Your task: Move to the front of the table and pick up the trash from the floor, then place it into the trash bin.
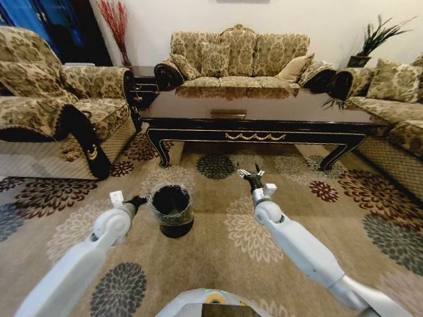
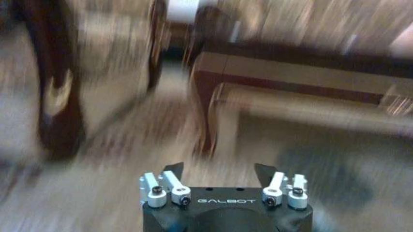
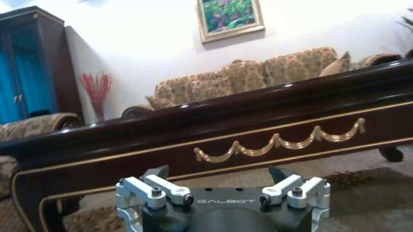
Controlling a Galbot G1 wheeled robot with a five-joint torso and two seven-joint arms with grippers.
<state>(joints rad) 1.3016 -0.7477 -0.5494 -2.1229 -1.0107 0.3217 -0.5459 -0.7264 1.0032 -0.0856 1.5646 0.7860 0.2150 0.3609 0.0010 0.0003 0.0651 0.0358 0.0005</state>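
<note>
The long dark-wood table (image 1: 258, 119) with gold ornament on its apron stands across the carpet ahead of me. The right wrist view shows its apron (image 3: 277, 140) close up. The small black trash bin (image 1: 172, 210), a clear bag around its rim, sits on the carpet before my left side. My left gripper (image 1: 139, 201) hovers just left of the bin's rim; in its wrist view this gripper (image 2: 219, 169) is open and holds nothing. My right gripper (image 1: 251, 175) hangs open over the carpet short of the table, and its wrist view shows it (image 3: 219, 171) holding nothing. The trash is out of view.
A sofa (image 1: 238, 63) stands behind the table, an armchair (image 1: 53, 99) to the left and another sofa (image 1: 396, 105) to the right. Flower-patterned carpet (image 1: 225, 244) covers the floor between me and the table.
</note>
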